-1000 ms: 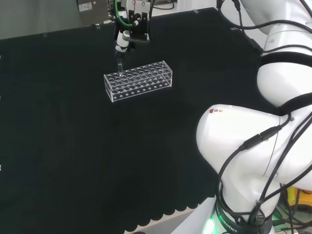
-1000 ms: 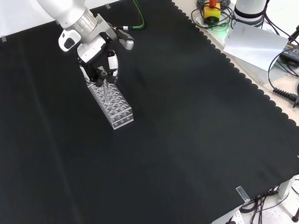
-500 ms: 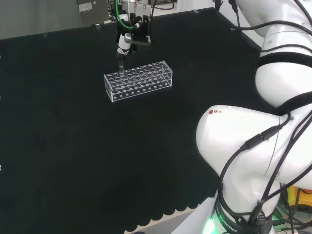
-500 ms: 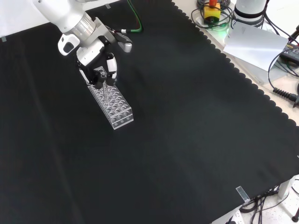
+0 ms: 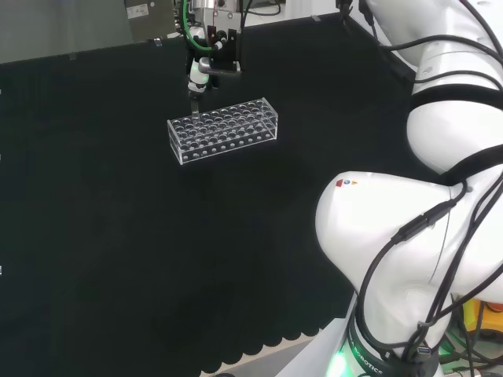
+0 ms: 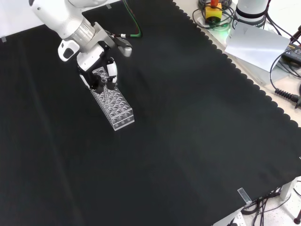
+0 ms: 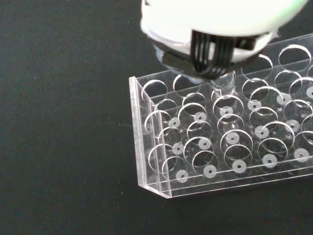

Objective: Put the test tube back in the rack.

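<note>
A clear plastic rack (image 5: 228, 132) with several rows of holes stands on the black cloth. My hand (image 5: 202, 69) hovers over the rack's far left corner in the head view, fingers curled round a clear test tube (image 5: 191, 100) that points down at the rack's top. The front view has the hand (image 6: 102, 71) at the rack's (image 6: 118, 112) upper end, with the tube (image 6: 104, 84) slanting over the first holes. In the wrist view the tube's (image 7: 222, 87) lower end hangs just above a hole near the end of the rack (image 7: 161, 147), under the hand (image 7: 215, 19).
The arm's white links (image 5: 409, 236) take up the head view's right side. Beyond the cloth's scalloped edge in the front view lie a white sheet (image 6: 256, 44), a yellow device (image 6: 214, 9) and cables (image 6: 287, 94). A green cable (image 6: 136, 23) runs behind the hand.
The hand has moved slightly down in the head view, taking the tube with it. The tube's lower end now sits lower over the rack's corner.
</note>
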Robot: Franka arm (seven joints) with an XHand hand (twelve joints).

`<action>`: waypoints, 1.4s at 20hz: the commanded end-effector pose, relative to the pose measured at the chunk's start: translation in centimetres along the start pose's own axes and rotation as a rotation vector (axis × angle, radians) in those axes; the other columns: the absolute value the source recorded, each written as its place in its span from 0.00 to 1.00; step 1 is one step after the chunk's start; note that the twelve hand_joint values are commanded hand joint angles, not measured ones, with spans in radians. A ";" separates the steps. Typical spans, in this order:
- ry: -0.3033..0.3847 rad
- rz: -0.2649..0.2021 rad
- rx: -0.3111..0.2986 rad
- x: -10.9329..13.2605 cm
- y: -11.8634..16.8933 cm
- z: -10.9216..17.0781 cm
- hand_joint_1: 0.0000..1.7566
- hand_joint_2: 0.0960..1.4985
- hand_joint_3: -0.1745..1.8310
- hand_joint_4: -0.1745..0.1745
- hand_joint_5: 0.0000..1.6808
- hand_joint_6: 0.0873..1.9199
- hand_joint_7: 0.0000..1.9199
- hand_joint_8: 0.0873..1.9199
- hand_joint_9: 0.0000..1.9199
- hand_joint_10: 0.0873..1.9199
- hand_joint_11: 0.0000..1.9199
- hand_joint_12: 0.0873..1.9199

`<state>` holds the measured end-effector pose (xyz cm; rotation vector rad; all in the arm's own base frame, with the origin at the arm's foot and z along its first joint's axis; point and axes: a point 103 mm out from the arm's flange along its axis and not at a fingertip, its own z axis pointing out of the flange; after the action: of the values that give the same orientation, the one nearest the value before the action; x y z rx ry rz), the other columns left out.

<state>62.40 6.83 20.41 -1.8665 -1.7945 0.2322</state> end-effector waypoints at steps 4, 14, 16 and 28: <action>-0.002 0.004 0.030 -0.8 1.3 1.5 0.82 0.37 0.41 0.00 0.80 0.21 0.74 0.27 0.72 0.14 0.60 0.47; 0.001 0.004 0.067 -1.0 1.8 3.1 0.82 0.37 0.41 0.00 0.80 0.22 0.74 0.27 0.72 0.14 0.60 0.47; -0.004 0.009 0.068 -0.7 1.8 3.3 0.82 0.37 0.41 0.00 0.80 0.22 0.74 0.27 0.72 0.14 0.60 0.47; 0.096 -0.062 0.069 -0.7 1.2 2.1 0.66 0.42 0.38 0.00 0.59 0.31 0.64 0.33 0.61 0.34 0.35 0.70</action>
<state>62.46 6.85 16.83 -1.7830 -1.7578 0.2507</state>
